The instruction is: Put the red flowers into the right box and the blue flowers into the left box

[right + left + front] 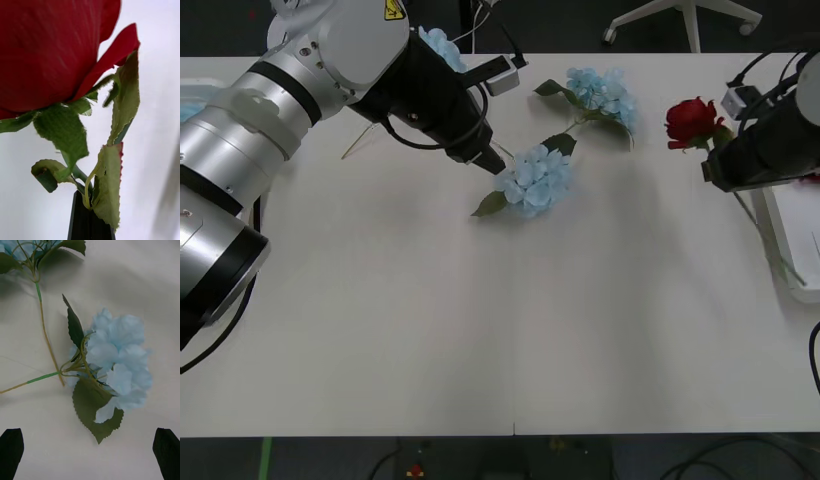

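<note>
**Q:** Red rose, where is it?

**A:** One red flower (692, 120) sits at the far right of the table (480, 330), right at the tip of the right gripper (710, 150). In the right wrist view the bud (48, 52) looms large above the black fingers (90, 225), which are pressed together on the green stem (79, 174) just under the leaves. So the right gripper is pinching that rose by its stem.

**Q:** Right box?

**A:** White tray rim (790, 250) at the right edge of the table, under and beside the right arm. Only part of it is visible.

**Q:** Left side?

**A:** The left gripper (485, 160) is at the far centre-left, pointing down at a blue flower (535, 180) lying flat on the table. Left wrist view: same blue head (116, 363) with a broad leaf under it, lying between the two black fingertips (11, 450), which are spread wide, one at each corner, not touching it.

**Q:** Other blues?

**A:** A second blue flower (605, 95) lies farther back, to the right of the first; their stems cross or touch in the left wrist view. A third blue head (442, 45) peeks out behind the left arm near the far edge. A pale blue patch at the table's left edge, cannot tell what.
</note>
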Action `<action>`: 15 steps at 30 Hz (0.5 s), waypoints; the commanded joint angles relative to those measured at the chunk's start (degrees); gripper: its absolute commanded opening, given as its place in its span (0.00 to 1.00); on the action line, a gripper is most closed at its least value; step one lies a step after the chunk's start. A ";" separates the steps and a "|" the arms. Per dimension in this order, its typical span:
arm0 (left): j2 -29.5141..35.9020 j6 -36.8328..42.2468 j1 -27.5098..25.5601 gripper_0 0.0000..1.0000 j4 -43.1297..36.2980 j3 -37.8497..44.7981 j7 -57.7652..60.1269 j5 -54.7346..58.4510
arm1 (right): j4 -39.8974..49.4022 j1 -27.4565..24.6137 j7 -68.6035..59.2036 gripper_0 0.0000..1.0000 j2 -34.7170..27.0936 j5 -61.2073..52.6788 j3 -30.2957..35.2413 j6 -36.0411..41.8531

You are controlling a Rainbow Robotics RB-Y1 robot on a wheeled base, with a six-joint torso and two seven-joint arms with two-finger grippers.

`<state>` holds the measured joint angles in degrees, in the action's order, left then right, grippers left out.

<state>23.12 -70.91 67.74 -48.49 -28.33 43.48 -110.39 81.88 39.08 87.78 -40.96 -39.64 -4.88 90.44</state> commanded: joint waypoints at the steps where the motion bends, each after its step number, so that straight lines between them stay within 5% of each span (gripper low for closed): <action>1: -2.46 5.70 -0.16 1.00 -0.47 -4.45 1.87 0.53 | -7.61 6.62 7.76 0.00 -6.23 2.90 3.04 -1.41; 10: -7.91 13.96 -0.16 1.00 3.93 -12.80 2.49 3.78 | -33.63 18.75 18.48 0.00 -10.01 18.19 -1.62 -15.12; 14: -10.11 17.48 -0.07 1.00 6.91 -15.26 2.75 6.50 | -39.17 19.72 17.87 0.00 -9.66 22.85 -3.91 -21.54; 15: -10.81 18.80 -0.07 0.84 7.71 -15.88 2.57 7.30 | -40.40 19.72 17.69 0.00 -9.40 24.35 -4.00 -23.47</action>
<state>15.14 -54.80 67.69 -42.67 -42.09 43.69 -105.35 42.95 56.05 107.26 -48.35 -18.41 -7.55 70.08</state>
